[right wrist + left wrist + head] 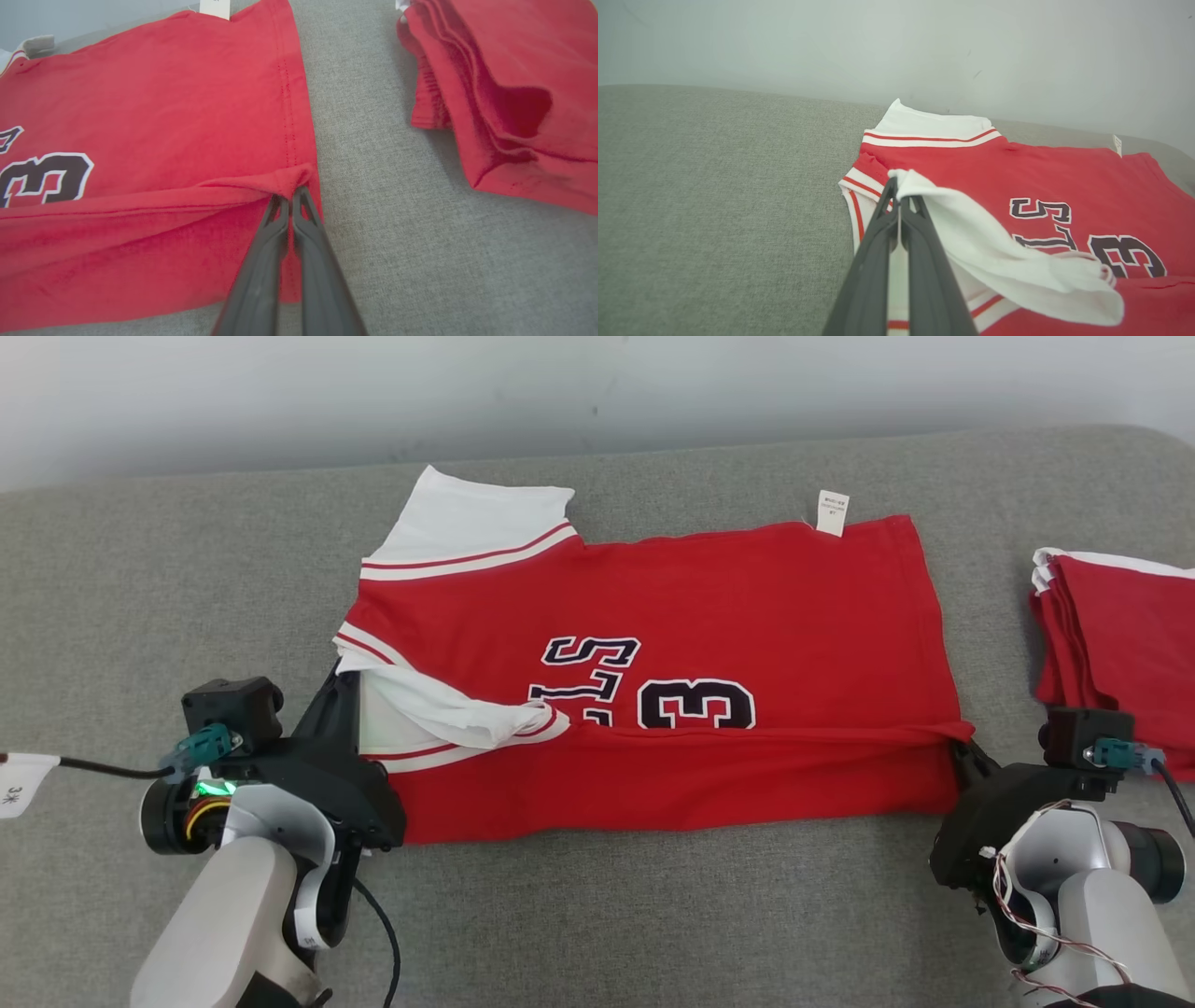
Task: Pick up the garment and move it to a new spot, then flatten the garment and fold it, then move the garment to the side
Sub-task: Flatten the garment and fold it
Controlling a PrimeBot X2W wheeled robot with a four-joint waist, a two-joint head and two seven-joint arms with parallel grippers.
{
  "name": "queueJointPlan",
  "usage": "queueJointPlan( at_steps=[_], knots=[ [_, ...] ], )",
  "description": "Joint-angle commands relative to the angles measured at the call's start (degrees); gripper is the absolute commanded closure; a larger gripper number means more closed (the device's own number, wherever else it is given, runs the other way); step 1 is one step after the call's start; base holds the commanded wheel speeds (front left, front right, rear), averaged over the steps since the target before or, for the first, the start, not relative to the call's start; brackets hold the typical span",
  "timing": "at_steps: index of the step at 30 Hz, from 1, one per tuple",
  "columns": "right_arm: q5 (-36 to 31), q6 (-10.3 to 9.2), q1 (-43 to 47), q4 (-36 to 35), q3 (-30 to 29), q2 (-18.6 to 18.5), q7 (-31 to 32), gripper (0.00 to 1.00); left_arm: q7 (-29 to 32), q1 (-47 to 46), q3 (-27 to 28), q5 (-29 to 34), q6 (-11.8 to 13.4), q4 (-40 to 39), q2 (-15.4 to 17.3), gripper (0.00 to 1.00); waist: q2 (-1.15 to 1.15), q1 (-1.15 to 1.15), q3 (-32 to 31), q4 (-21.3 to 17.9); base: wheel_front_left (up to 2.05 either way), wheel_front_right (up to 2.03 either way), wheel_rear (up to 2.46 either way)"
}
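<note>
Grey woven cushion point(140, 579) bears the red-and-white numbered cloth jersey point(709, 597), lying flat. My left gripper point(899, 191) pinches its white sleeve point(994, 252), right gripper point(290, 195) its hem corner point(292, 176); folding seems underway, next open both and let go.

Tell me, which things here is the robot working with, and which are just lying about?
In the job: jersey; left gripper and right gripper, both shut on it.
Lying about: folded red pile; grey surface beneath.

Garment point(709, 607) pinched, left tool point(344, 683), right tool point(963, 751)
</note>
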Motion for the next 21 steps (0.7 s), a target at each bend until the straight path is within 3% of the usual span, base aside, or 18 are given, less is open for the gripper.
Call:
queueJointPlan(
  at_steps=[1,5,6,7,8,11,13,14,21],
  knots=[
    [-0.4,-0.15,-0.5,0.6,0.0,0.0,0.0,1.0,-0.5,-0.8,-0.2,-0.1,-0.1,0.6,-0.3,1.0,-0.01,-0.01,0.2,0.2,0.0,0.0,0.0],
    [-0.2,-0.15,-0.8,1.1,0.6,0.0,-0.7,1.0,-1.3,-2.0,-0.7,0.4,-0.4,1.6,-0.3,1.0,-0.01,-0.01,0.4,0.5,0.0,0.0,0.0],
    [0.4,-0.15,-1.1,1.0,1.3,0.1,-1.3,0.94,-1.4,-2.1,-0.7,0.6,-0.4,1.9,-0.4,1.0,-0.01,-0.01,0.4,0.5,0.0,0.0,0.0],
    [1.1,-0.15,-1.4,1.1,1.9,0.1,-1.7,0.15,-1.9,-2.2,-0.7,0.7,-0.3,2.2,-0.3,1.0,-0.01,-0.01,0.4,0.5,0.0,0.0,0.0],
    [1.2,-0.15,-1.5,1.2,2.6,0.1,-2.0,0.0,-1.9,-2.3,-0.7,0.7,-0.3,2.5,-0.2,1.0,-0.01,-0.01,0.4,0.5,0.0,0.0,0.0],
    [1.5,-0.15,-2.4,1.4,3.7,0.0,-2.7,0.0,-2.6,-2.8,-0.6,0.9,-0.1,3.3,-0.1,1.0,-0.01,-0.01,0.2,0.4,0.0,0.0,0.0],
    [1.6,-0.15,-3.0,1.7,4.2,0.0,-3.3,0.0,-3.3,-2.7,-0.9,1.2,-0.1,3.7,-0.1,0.17,-0.01,-0.01,0.0,0.6,0.0,0.0,0.0],
    [1.6,-0.15,-3.0,1.8,4.3,0.0,-3.6,0.0,-3.4,-2.5,-1.1,1.3,-0.2,4.0,-0.2,0.0,-0.01,-0.01,-0.2,0.7,0.0,0.0,0.0],
    [0.4,-0.15,-0.3,0.7,3.7,0.0,-2.8,0.0,-4.7,0.8,-1.9,2.0,-0.3,4.1,0.8,0.0,-0.01,-0.01,-2.3,1.3,0.0,0.0,0.0]
  ],
)
